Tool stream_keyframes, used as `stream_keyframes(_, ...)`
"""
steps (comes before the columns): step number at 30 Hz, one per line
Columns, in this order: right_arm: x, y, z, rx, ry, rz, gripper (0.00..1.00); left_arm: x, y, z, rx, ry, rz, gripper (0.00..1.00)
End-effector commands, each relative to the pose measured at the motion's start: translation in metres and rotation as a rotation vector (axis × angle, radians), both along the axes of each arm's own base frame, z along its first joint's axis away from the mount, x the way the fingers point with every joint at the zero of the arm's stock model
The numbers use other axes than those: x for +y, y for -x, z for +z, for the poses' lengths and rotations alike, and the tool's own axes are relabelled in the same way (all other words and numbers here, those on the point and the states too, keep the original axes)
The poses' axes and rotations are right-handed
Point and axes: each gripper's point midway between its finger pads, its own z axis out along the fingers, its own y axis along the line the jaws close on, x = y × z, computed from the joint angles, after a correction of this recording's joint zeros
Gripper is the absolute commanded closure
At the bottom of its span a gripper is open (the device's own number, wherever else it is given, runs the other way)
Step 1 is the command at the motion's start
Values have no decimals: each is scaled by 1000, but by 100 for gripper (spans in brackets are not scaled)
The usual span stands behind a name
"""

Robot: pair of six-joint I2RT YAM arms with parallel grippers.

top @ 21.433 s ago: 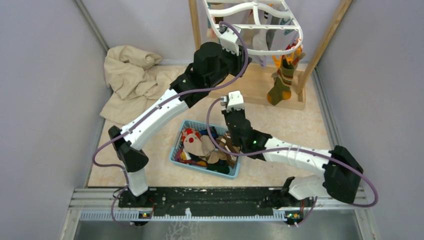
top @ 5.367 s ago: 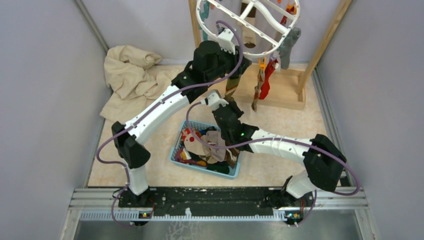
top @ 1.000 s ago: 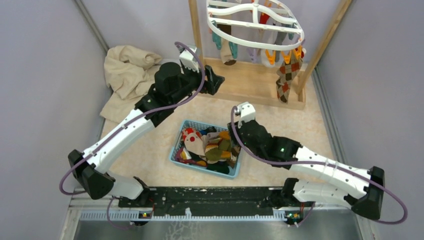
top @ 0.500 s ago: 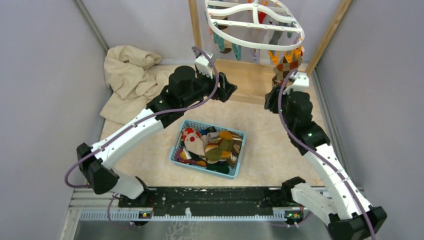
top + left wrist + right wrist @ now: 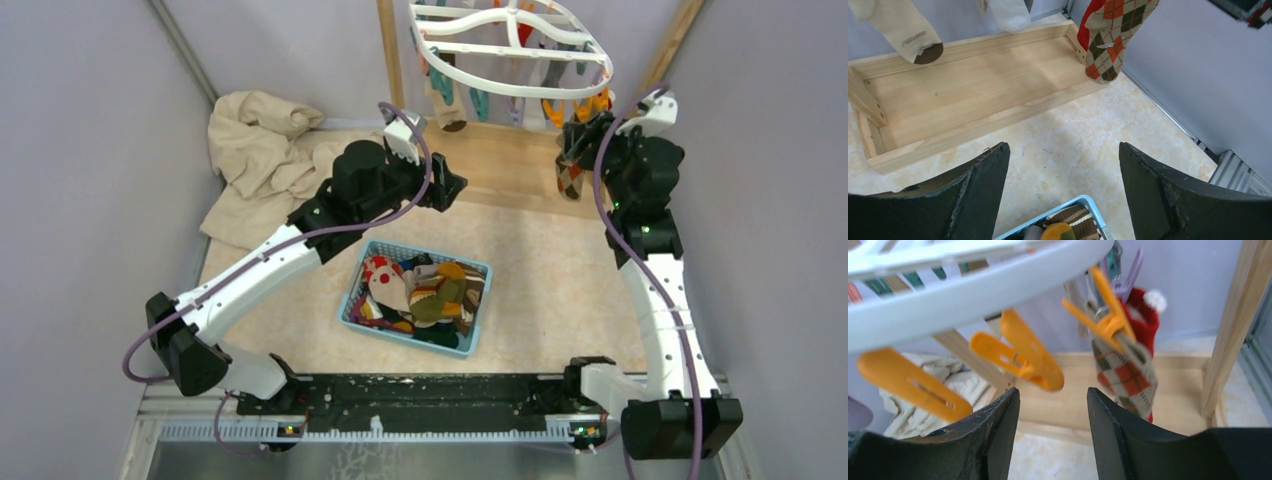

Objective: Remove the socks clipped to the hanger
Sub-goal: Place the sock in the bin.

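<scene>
The white hanger [image 5: 510, 50] hangs at the back with socks clipped under it. An argyle sock [image 5: 1128, 375] dangles from an orange clip [image 5: 1108, 315], with a red sock [image 5: 1143, 315] behind it. My right gripper [image 5: 1053, 390] is open and empty just below the hanger's rim [image 5: 973, 295], left of that sock. In the top view this gripper [image 5: 575, 135] is at the hanger's right side. My left gripper [image 5: 1063, 147] is open and empty above the floor between basket and rack. Ahead of it hang the argyle sock [image 5: 1110, 40] and a cream sock [image 5: 903, 30].
A blue basket [image 5: 483, 305] holding several socks sits mid-floor, its rim [image 5: 1083, 200] under the left gripper. The wooden rack base [image 5: 500, 170] and its posts [image 5: 1238, 325] frame the hanger. A beige cloth [image 5: 260, 150] lies at the back left. Walls close in on both sides.
My right arm swung from above the basket up and back to the hanger's right side. The left gripper moved a little to the left and stayed open.
</scene>
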Motion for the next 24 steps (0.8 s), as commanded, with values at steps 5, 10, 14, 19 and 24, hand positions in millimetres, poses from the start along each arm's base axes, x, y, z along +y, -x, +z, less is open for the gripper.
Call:
stream_keyframes(5, -12, -28, 59, -202, -68, 88, 48, 11, 6, 15, -44, 20, 13, 13)
stream_keyframes(10, 4, -33, 65, -261, -74, 212, 52, 12, 5, 12, -43, 11, 16, 13)
stream_keyframes(14, 12, -24, 76, -313, -66, 260, 52, 11, 5, 9, -41, 6, 17, 13)
stream_keyframes(19, 14, -15, 91, -361, -50, 274, 50, 8, 4, 6, -36, 5, 9, 13)
stream_keyframes(24, 16, -14, 100, -366, -48, 282, 54, 7, 4, 7, -37, 8, 5, 13)
